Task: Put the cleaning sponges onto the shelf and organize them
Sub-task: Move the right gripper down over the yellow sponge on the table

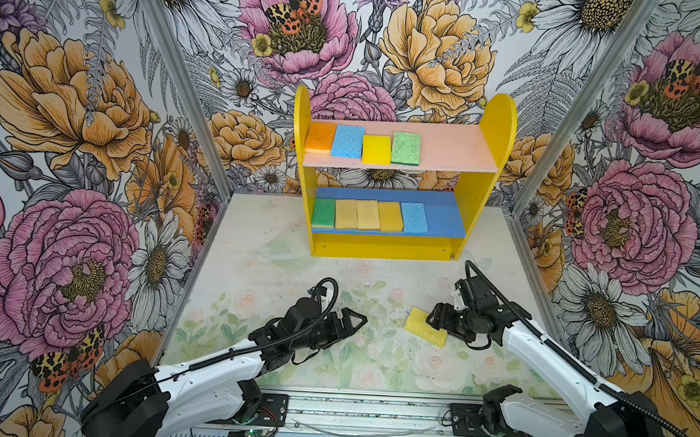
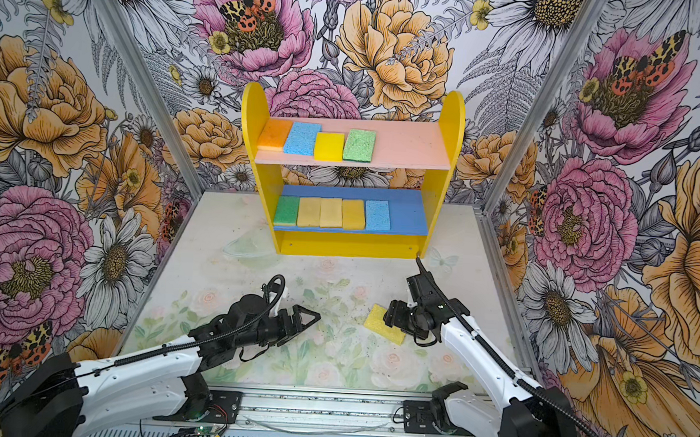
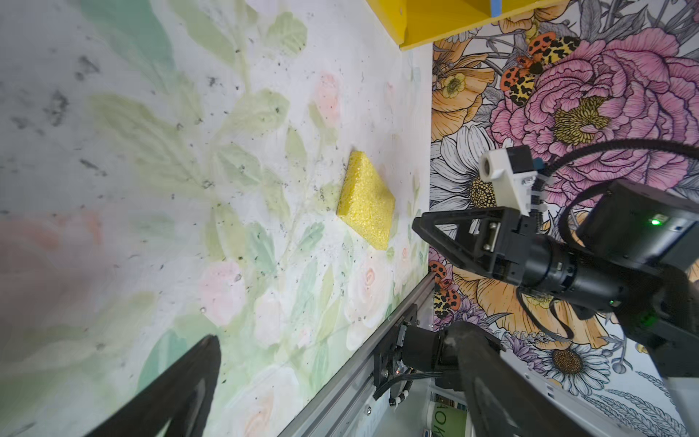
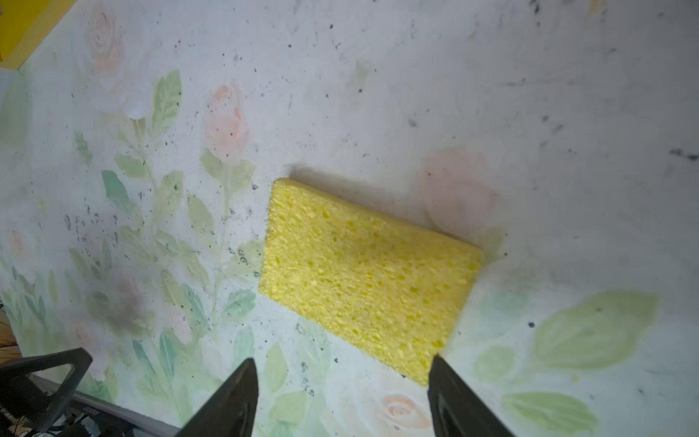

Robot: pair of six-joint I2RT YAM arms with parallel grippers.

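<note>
Floral tabletop (image 1: 255, 243): yellow sponge (image 4: 367, 276) toward right edge, just ahead of right gripper (image 4: 342, 361), fingers spread; left gripper (image 1: 361, 318) spread, empty.

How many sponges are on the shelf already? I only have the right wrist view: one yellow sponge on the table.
Observer: Nine. Four on the pink upper board, five on the blue lower board.
Operator: Room left up top?
Observer: Yes, that board is bare to the right of the green sponge.
Operator: Left end effector?
Observer: The left end effector is open and empty, to the left of the yellow sponge in both top views, not touching it.
</note>
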